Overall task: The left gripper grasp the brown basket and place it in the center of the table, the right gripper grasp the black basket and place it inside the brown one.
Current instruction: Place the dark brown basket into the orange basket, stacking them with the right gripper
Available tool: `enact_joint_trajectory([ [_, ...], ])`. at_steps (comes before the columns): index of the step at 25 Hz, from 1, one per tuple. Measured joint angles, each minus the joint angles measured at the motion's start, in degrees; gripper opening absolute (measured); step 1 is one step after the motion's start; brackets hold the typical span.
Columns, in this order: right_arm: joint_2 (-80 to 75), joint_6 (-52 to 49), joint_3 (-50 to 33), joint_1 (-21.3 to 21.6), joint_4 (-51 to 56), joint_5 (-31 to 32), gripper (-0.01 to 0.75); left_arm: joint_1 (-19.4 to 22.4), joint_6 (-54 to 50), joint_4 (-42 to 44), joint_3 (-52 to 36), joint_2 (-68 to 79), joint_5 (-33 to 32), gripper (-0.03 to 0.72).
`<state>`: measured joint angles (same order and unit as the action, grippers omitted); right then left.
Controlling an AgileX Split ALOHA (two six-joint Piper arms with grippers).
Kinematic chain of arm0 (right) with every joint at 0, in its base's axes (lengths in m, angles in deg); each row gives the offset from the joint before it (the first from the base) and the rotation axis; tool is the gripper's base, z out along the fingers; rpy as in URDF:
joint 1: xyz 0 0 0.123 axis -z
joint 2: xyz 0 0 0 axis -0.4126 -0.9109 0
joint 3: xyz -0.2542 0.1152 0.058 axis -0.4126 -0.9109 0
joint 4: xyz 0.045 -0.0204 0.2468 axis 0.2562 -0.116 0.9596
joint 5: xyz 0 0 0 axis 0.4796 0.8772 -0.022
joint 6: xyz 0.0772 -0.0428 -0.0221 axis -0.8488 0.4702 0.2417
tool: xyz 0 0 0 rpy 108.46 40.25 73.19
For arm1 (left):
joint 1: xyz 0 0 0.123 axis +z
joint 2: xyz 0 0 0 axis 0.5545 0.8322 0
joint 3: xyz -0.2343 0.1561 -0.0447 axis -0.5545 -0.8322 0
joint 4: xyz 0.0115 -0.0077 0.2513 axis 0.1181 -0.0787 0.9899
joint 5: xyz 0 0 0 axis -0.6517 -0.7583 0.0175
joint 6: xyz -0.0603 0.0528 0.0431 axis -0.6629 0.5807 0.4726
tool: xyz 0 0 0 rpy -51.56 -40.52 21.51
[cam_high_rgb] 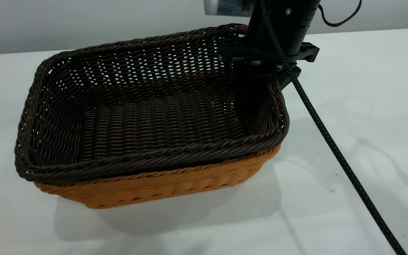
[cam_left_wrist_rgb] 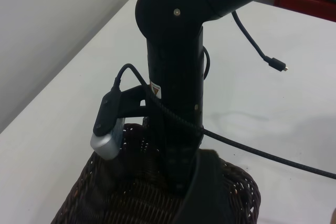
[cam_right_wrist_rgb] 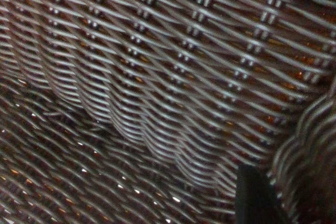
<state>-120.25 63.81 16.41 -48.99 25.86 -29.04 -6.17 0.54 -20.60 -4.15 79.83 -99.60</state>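
black basket (cam_high_rgb: 147, 117) nested in brown basket (cam_high_rgb: 161, 184) | right gripper (cam_high_rgb: 260, 76) at far corner (finger spread hidden) | left gripper unseen

**Camera placement: three views, one shared basket**

Exterior view: set outside the rig, looking down at a slant, close to the nested baskets on the table (cam_high_rgb: 367, 106).

Left wrist view: stands back from the right gripper (cam_left_wrist_rgb: 178, 182), facing its arm from above the black basket (cam_left_wrist_rgb: 105, 198) rim.

Right wrist view: pressed very near the basket's inner weave, one finger (cam_right_wrist_rgb: 254, 198) showing.

All three share the black basket.
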Motion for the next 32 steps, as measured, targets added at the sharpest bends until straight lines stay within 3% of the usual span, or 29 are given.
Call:
enact_joint_trajectory([
  [3, 0.0, 0.0, 0.0, 0.0, 0.0, 0.0, 0.276, 0.0, 0.05, 0.0, -0.05, 0.0, 0.0, 0.532],
  [9, 0.46, 0.18, 0.0, 0.0, 0.13, 1.35, 0.483, 0.0, 0.05, 0.0, -0.05, 0.0, 0.0, 0.532],
  [12, 1.99, 0.18, -0.1, 0.04, -2.14, 1.26, 0.546, 0.0, 0.06, 0.0, -0.05, 0.0, -0.05, 0.532],
  [32, 4.48, 0.0, -0.04, 0.06, -0.15, 1.91, 0.563, 0.0, 0.06, -0.11, -0.05, 0.0, -0.05, 0.532],
])
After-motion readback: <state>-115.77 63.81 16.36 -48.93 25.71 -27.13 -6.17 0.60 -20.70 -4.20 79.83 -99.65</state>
